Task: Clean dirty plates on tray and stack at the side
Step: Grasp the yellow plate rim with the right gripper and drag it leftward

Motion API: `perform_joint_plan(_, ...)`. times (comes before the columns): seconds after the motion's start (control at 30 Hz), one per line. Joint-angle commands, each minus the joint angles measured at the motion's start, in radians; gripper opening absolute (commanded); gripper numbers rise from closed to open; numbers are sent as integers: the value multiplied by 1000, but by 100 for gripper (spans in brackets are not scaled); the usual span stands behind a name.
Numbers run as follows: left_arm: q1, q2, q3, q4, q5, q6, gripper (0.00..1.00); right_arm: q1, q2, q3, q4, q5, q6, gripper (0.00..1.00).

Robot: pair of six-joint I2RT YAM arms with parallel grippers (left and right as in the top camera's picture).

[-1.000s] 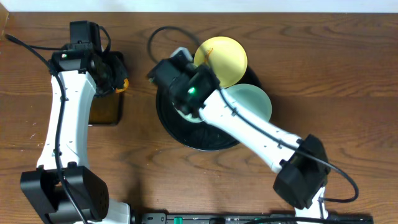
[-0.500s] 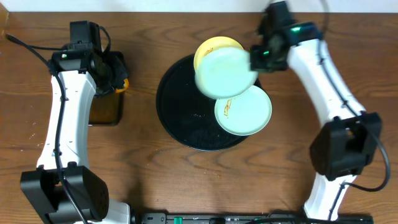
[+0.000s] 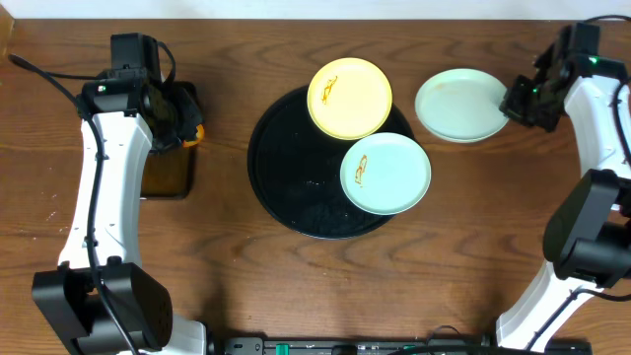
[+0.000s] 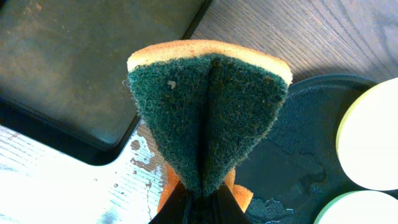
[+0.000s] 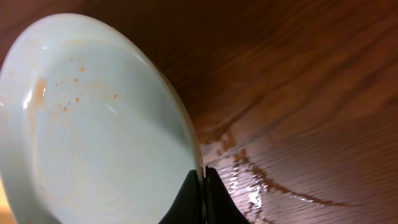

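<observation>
The counter [image 3: 227, 247] is brown, grained wood, shiny where it is wet. The sponge [image 4: 208, 118] has a coarse, fibrous green face on soft orange foam. The rectangular tray [image 4: 74, 68] looks dull, scuffed black; the round black tray [image 3: 296, 187] is smoother, beaded with water. The pale mint plate [image 5: 93, 137] is smooth, glossy and speckled orange-brown.

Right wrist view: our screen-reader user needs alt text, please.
A pale mint round plate, speckled with faint orange residue, fills the left, its rim pinched between the right arm's black jaws at bottom centre. Wet brown wooden table lies beyond.
</observation>
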Motion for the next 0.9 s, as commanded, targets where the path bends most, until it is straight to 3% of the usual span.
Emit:
perform_joint_plan(0.0, 5, 2, -3, -2, -5, 9, 8, -10, -16, -15, 13, -4, 23, 3)
perform_joint_plan(0.3, 5, 2, -3, 2, -5, 10, 8, 11, -15, -16, -28, 38, 23, 29)
perform_joint_plan(0.5, 5, 2, -4, 10, -5, 9, 7, 87, -20, 2, -40, -158, -8, 40)
perform_joint_plan(0.57, 5, 2, -4, 11, -5, 9, 8, 138, -20, 25, -40, -188, -8, 59)
perform_joint_plan(0.63, 5, 2, -5, 11, -5, 9, 8, 205, -20, 54, -39, -181, -8, 85)
perform_joint_plan(0.7, 5, 2, -6, 13, -5, 9, 8, 306, -20, 98, -47, -87, -7, 99)
perform_joint_plan(0.8, 5, 2, -6, 16, -5, 9, 8, 404, -18, 137, -68, 67, 60, 99)
perform_joint_plan(0.87, 5, 2, -6, 17, -5, 9, 8, 454, -18, 138, -48, 116, 129, 94)
